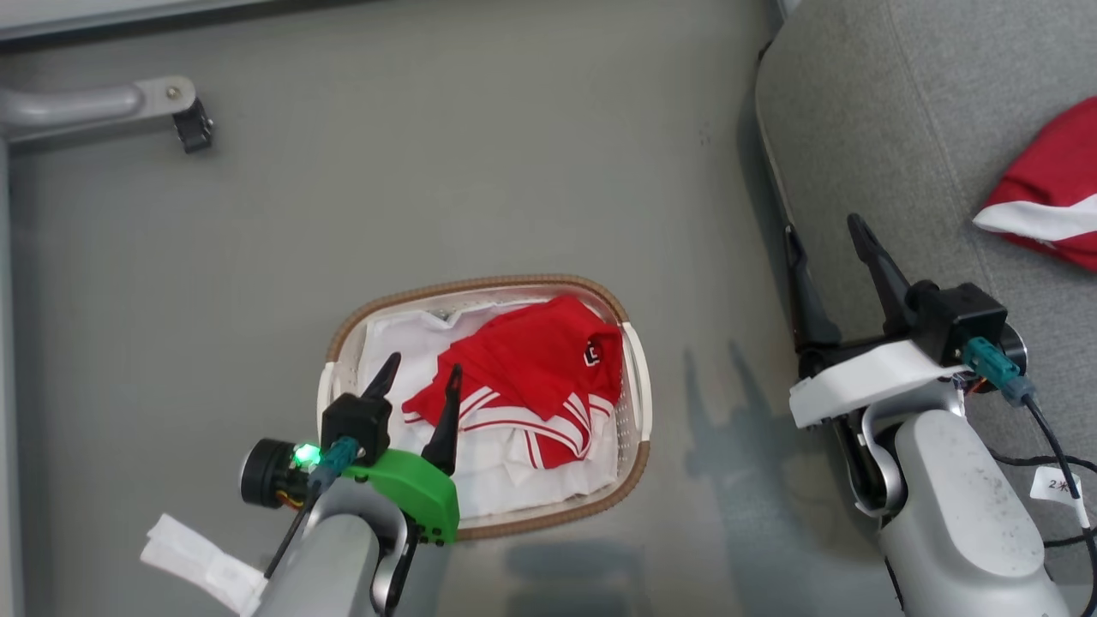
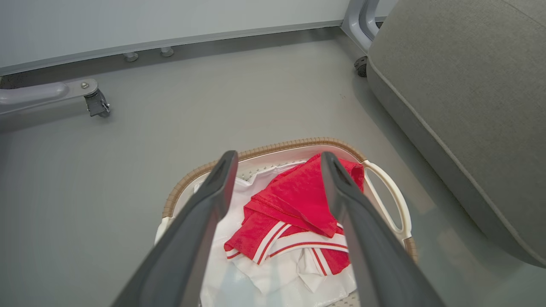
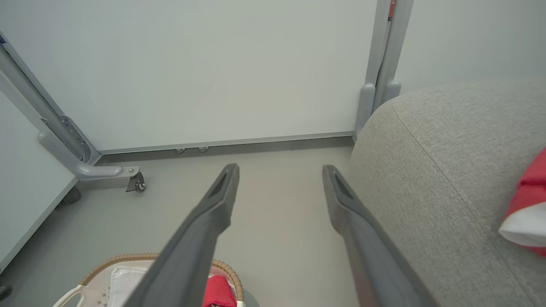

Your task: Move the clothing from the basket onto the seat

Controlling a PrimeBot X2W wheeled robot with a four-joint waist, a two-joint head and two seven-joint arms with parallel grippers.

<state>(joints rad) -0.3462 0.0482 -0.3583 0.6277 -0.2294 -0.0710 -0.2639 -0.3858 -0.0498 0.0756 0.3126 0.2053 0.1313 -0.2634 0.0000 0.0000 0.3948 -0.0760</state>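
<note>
The left claw [image 1: 425, 364] hangs spread wide over the basket [image 1: 480, 287], lined up, I'd guess, to drop onto the red shirt [image 1: 531, 360] crumpled inside. The right claw [image 1: 821, 224], also spread and empty, sits beside the sofa cushion [image 1: 900, 128], where another red garment [image 1: 1054, 188] lies.

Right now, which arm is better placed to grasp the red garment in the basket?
Left. The left gripper is open over the basket, fingers framing the red garment. The right gripper hangs open beside the seat.
</note>
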